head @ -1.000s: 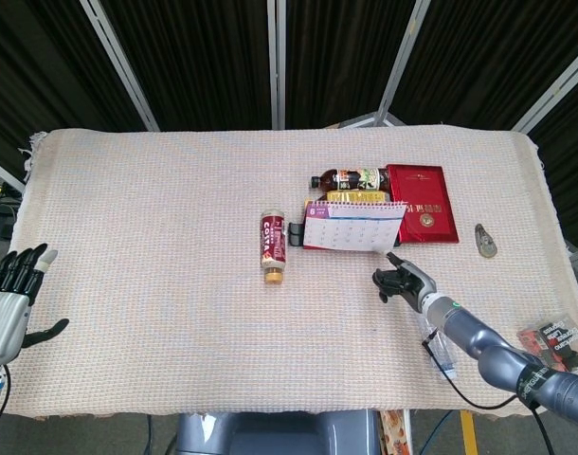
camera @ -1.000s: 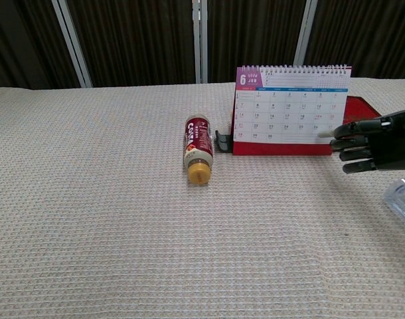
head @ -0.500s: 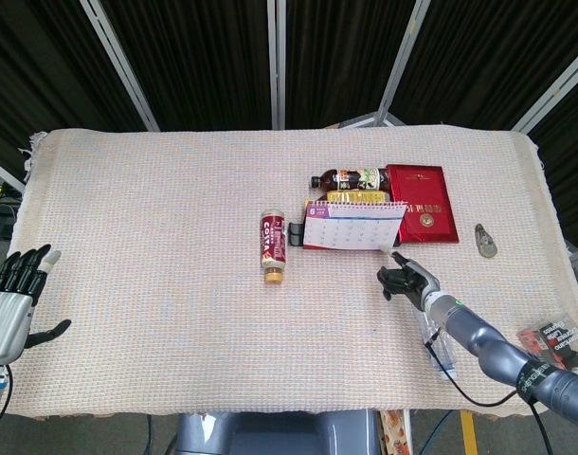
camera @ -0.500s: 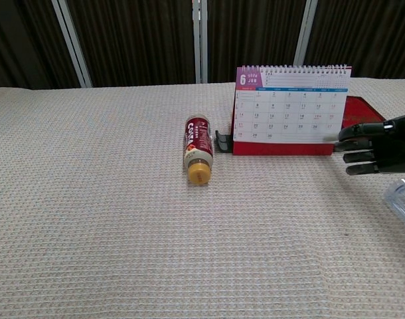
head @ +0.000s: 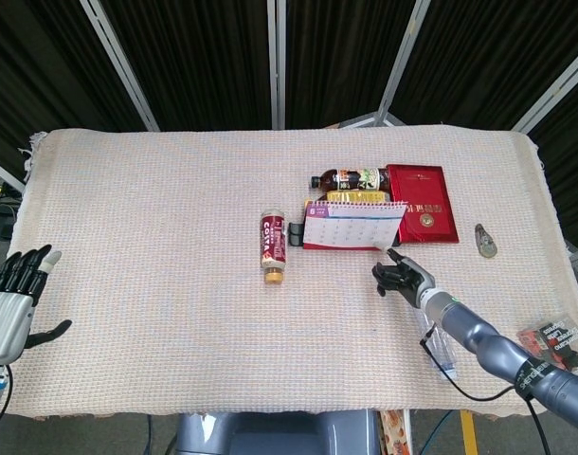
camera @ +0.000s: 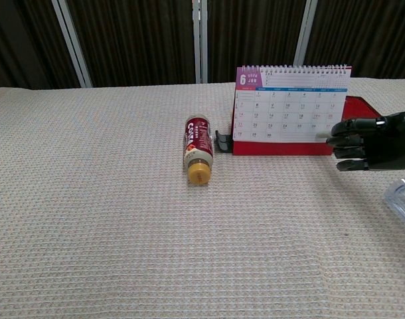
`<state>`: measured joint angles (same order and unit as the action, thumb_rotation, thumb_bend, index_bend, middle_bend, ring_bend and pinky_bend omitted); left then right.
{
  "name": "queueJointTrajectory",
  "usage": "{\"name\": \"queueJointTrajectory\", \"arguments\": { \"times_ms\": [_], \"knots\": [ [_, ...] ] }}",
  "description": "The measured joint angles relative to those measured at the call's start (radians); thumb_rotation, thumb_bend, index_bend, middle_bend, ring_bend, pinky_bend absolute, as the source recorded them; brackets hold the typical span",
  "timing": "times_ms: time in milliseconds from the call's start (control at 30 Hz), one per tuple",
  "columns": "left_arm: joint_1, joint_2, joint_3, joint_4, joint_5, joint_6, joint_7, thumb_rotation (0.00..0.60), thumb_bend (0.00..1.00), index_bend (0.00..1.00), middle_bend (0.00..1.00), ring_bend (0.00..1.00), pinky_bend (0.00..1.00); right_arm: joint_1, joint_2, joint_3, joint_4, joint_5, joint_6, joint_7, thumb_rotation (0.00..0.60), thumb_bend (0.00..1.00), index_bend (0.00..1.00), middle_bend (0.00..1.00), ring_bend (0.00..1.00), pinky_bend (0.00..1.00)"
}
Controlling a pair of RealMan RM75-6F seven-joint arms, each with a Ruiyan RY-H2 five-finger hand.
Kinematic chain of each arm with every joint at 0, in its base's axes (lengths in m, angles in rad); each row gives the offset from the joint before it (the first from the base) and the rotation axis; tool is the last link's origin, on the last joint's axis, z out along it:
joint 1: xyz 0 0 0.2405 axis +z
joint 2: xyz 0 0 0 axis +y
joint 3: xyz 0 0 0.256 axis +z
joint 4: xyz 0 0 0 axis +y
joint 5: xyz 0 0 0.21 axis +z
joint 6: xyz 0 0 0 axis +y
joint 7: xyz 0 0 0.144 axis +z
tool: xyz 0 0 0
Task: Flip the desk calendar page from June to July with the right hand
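The desk calendar (head: 353,226) (camera: 289,109) stands right of the table's middle, showing its June page with a magenta "6" at the top left. My right hand (head: 401,278) (camera: 362,141) is level with the calendar's lower right corner, fingers pointing left at it. One fingertip (camera: 330,140) touches the bottom right corner of the page, and I see nothing held in the hand. My left hand (head: 12,308) hovers at the table's near left edge, fingers spread and empty. It appears only in the head view.
A red coffee bottle (head: 273,246) (camera: 198,149) lies left of the calendar, with a black clip (head: 297,233) between them. Behind the calendar are a tea bottle (head: 346,178) and a red booklet (head: 422,202). A clear plastic item (head: 439,346) (camera: 403,199) lies under my right forearm.
My right hand drifted a little right and away from the calendar, then came back left, so its fingertip is again at the page's lower right corner. The left hand barely moved.
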<state>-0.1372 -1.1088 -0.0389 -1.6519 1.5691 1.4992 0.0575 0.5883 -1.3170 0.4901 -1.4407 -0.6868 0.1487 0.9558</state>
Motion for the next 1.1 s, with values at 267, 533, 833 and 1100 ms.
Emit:
{"name": "queueJointTrajectory", "arguments": {
  "times_ms": [267, 533, 833, 1100],
  "knots": [
    [-0.002, 0.002, 0.001, 0.002, 0.001, -0.004, -0.011, 0.6, 0.0, 0.0, 0.0, 0.0, 0.0, -0.002, -0.027, 0.014, 0.032, 0.029, 0.002, -0.02, 0.6, 0.63, 0.0, 0.79, 0.85, 0.75],
    [-0.003, 0.003, 0.003, -0.002, 0.006, -0.005, -0.011, 0.6, 0.0, 0.0, 0.0, 0.0, 0.0, 0.0, -0.052, 0.047, 0.047, 0.033, -0.039, -0.038, 0.6, 0.65, 0.0, 0.79, 0.85, 0.75],
    [-0.005, 0.007, 0.003, -0.002, 0.01, -0.003, -0.027, 0.6, 0.0, 0.0, 0.0, 0.0, 0.0, 0.029, -0.102, 0.114, 0.08, 0.036, -0.096, -0.061, 0.6, 0.66, 0.0, 0.79, 0.85, 0.75],
    [-0.006, 0.009, 0.0, 0.001, 0.003, -0.006, -0.035, 0.6, 0.0, 0.0, 0.0, 0.0, 0.0, 0.037, -0.101, 0.134, 0.055, 0.04, -0.099, -0.079, 0.6, 0.67, 0.0, 0.79, 0.85, 0.75]
  ]
}}
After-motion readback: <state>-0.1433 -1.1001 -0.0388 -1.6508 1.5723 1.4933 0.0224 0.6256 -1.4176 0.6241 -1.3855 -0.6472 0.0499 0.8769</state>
